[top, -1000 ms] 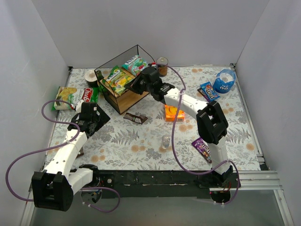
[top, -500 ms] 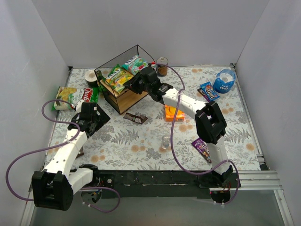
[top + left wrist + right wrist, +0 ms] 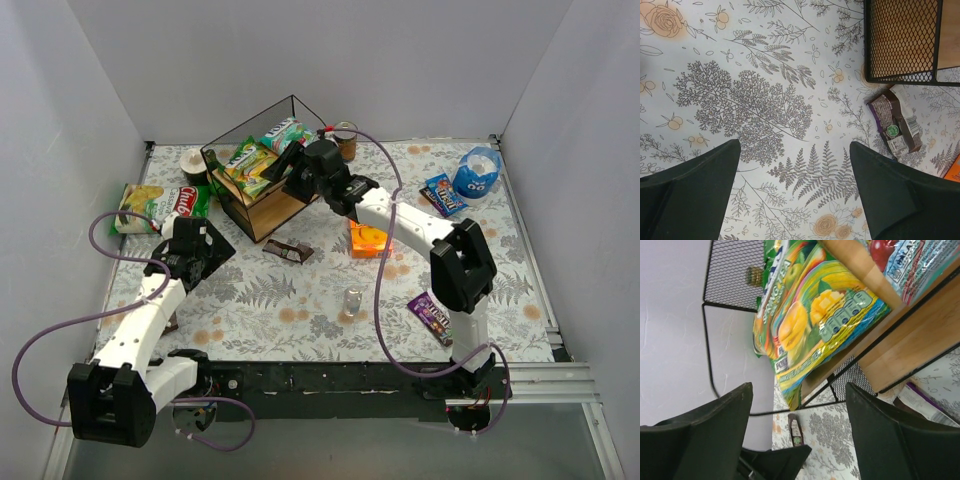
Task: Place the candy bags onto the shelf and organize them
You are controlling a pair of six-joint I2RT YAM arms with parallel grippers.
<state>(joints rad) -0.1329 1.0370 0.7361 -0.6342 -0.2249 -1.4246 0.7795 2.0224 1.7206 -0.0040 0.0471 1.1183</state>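
Note:
The shelf [image 3: 262,205] stands at the back left, a black wire rack with wooden boards [image 3: 912,342]. A green-yellow bag [image 3: 252,168] [image 3: 815,315] and a teal-white bag [image 3: 283,135] [image 3: 912,260] lie on its upper board. My right gripper [image 3: 292,166] [image 3: 797,427] hangs open just off the green-yellow bag, holding nothing. A dark brown wrapper [image 3: 288,250] [image 3: 895,125] lies on the table by the shelf's front corner [image 3: 902,45]. My left gripper [image 3: 205,255] [image 3: 795,195] is open over bare cloth to the left of it. A purple wrapper [image 3: 432,315] and a small blue pack [image 3: 444,193] lie at the right.
An orange box [image 3: 368,240] sits mid-table and a round blue pouch [image 3: 476,172] at the back right. A yellow-green bag with a red logo [image 3: 160,203] lies left of the shelf. A jar [image 3: 346,140] stands at the right end of the shelf and a small metal cup [image 3: 352,300] near the front.
My right gripper has opened, let go of the green-yellow bag on the shelf and drawn back a little. My left gripper has opened wider without moving.

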